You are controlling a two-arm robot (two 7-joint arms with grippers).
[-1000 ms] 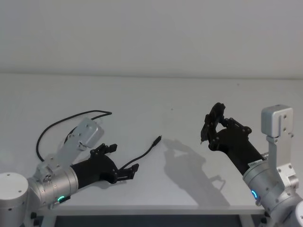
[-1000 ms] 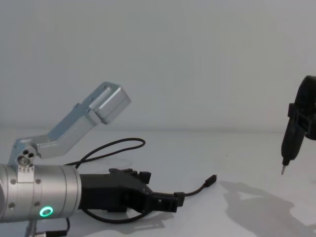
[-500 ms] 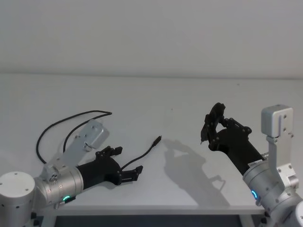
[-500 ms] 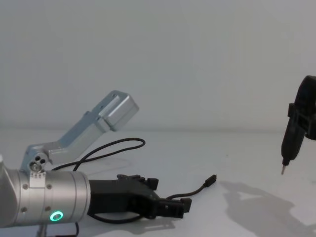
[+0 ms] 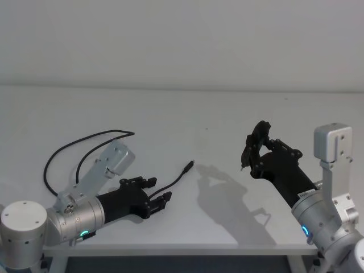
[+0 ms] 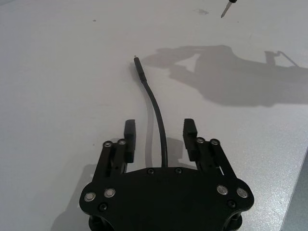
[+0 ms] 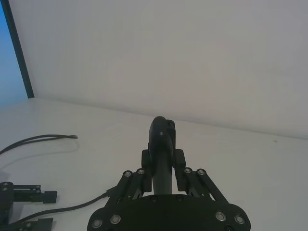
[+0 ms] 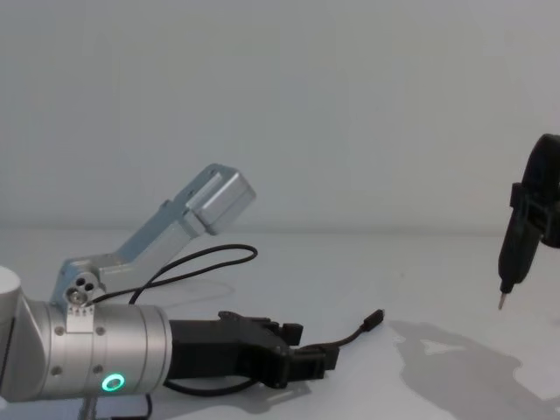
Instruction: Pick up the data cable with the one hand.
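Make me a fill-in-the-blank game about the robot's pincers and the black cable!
1. The left pincer has its jaws ___.
2. The thin black data cable runs ___ its two fingers.
3. The ring light behind the left pincer glows ___.
4. The right pincer holds a black pointed tool ___ the white table.

Missing words: open, between, green, above.

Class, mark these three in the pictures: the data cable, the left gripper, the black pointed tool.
data cable (image 6: 149,91), left wrist view, on the cord near its plug.
left gripper (image 6: 160,129), left wrist view, midway between its open fingers.
black pointed tool (image 8: 513,254), chest view, on its shaft.
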